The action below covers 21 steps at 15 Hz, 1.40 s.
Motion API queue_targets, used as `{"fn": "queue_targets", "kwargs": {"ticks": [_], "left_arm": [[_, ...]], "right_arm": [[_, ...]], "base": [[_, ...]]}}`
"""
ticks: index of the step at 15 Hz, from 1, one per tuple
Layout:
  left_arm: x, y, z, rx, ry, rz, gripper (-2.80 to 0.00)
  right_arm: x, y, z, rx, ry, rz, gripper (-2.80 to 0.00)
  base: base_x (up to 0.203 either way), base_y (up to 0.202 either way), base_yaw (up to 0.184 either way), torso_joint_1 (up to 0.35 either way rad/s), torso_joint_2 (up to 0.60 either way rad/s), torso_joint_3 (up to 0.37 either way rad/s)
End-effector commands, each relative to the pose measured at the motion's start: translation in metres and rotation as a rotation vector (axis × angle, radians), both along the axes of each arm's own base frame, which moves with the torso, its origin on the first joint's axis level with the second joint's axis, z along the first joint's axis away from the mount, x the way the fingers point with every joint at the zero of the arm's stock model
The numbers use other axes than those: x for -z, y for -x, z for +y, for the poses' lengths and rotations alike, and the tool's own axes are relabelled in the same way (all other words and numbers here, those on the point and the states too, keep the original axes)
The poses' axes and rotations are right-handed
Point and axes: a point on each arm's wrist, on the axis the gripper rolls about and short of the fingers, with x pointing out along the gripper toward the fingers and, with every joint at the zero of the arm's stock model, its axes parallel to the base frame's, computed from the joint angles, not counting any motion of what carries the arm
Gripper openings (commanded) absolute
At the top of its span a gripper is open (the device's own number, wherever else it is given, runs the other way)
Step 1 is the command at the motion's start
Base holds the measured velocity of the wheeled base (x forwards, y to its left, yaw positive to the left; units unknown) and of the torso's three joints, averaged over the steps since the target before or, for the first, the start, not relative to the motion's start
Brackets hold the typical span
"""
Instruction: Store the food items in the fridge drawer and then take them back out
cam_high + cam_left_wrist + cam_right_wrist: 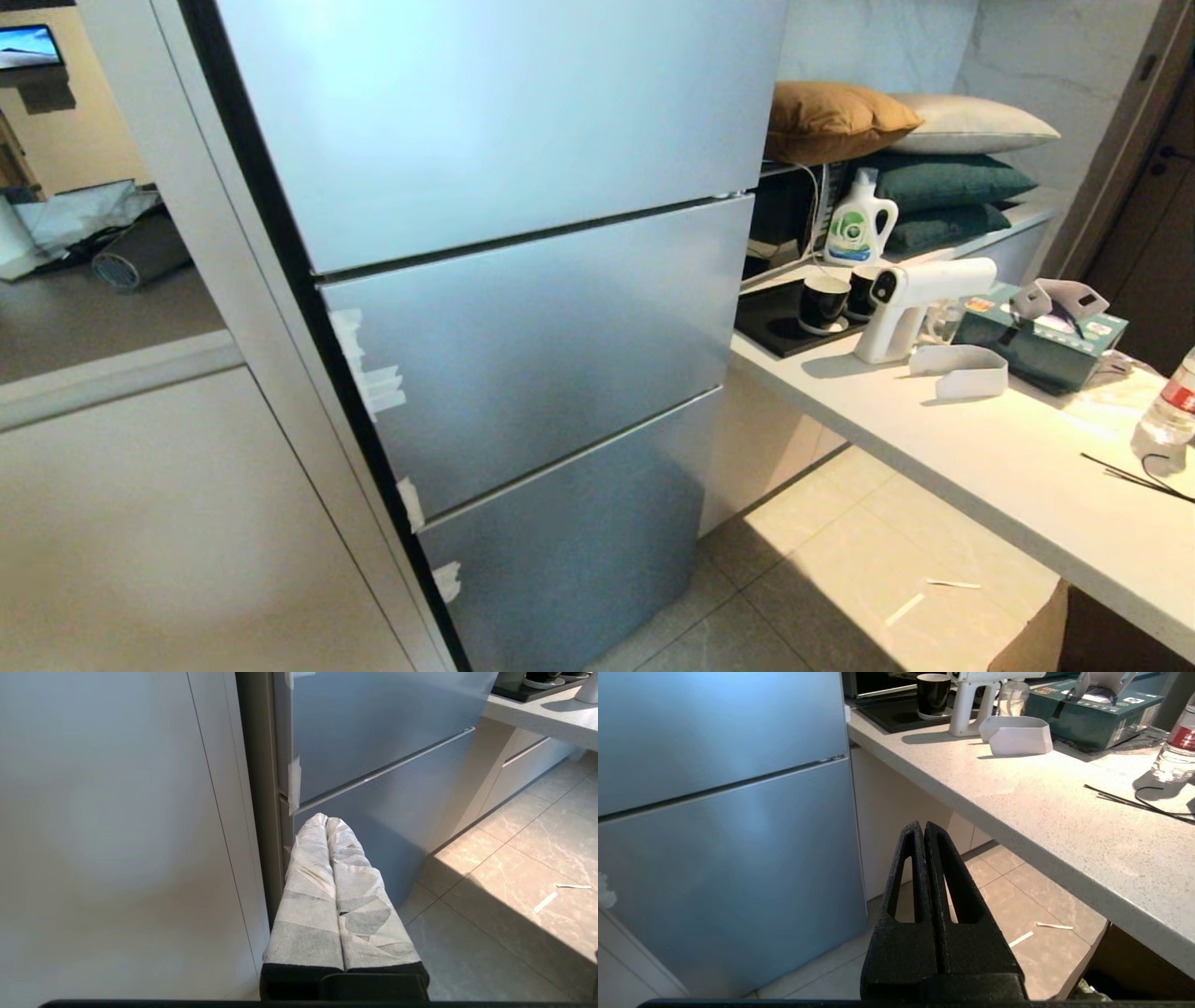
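Note:
The tall silver-blue fridge point(523, 308) fills the middle of the head view with all three panels closed, so the fridge drawer is hidden. The food items are out of view. Neither arm shows in the head view. My left gripper point(326, 820), its fingers wrapped in white tape, is shut and empty, hanging low near the fridge's left edge point(285, 807) where the middle and bottom panels meet. My right gripper point(921, 828), bare black, is shut and empty, low in front of the fridge's right side point(738, 849) and the counter edge.
A pale counter point(1008, 467) runs along the right with black cups point(823, 301), a white spray gun point(910, 299), a green tissue box point(1036, 341), a white paper strip point(962, 366) and a water bottle point(1172, 406). Beige cabinet doors point(140, 523) stand left of the fridge. Tiled floor point(840, 579) lies below.

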Motion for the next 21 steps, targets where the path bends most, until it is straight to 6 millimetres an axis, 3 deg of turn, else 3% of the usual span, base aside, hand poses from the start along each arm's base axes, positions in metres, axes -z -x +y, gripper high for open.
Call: {"fn": "queue_targets", "kwargs": {"ticks": [1, 17, 18, 21], "left_arm": [[0.000, 0.000, 0.000, 0.000, 0.000, 0.001, -2.80], [0.000, 0.000, 0.000, -0.002, 0.000, 0.000, -2.80], [-0.006, 0.001, 0.000, -0.002, 0.000, -0.030, -2.80], [-0.061, 0.009, 0.000, 0.021, 0.047, -0.126, -2.80]], "right_arm": [[0.008, -0.002, 0.000, 0.000, 0.000, 0.030, -2.80], [0.008, -0.002, 0.000, 0.000, 0.000, 0.030, -2.80], [0.008, -0.002, 0.000, 0.000, 0.000, 0.030, -2.80], [0.008, -0.002, 0.000, 0.000, 0.000, 0.030, -2.80]], "base": [[0.000, 0.000, 0.000, -0.138, 0.32, 0.170], [0.000, 0.000, 0.000, -0.169, 0.41, 0.231], [0.000, 0.000, 0.000, -0.058, 0.15, 0.094], [0.000, 0.000, 0.000, -0.020, 0.05, 0.039]]}}
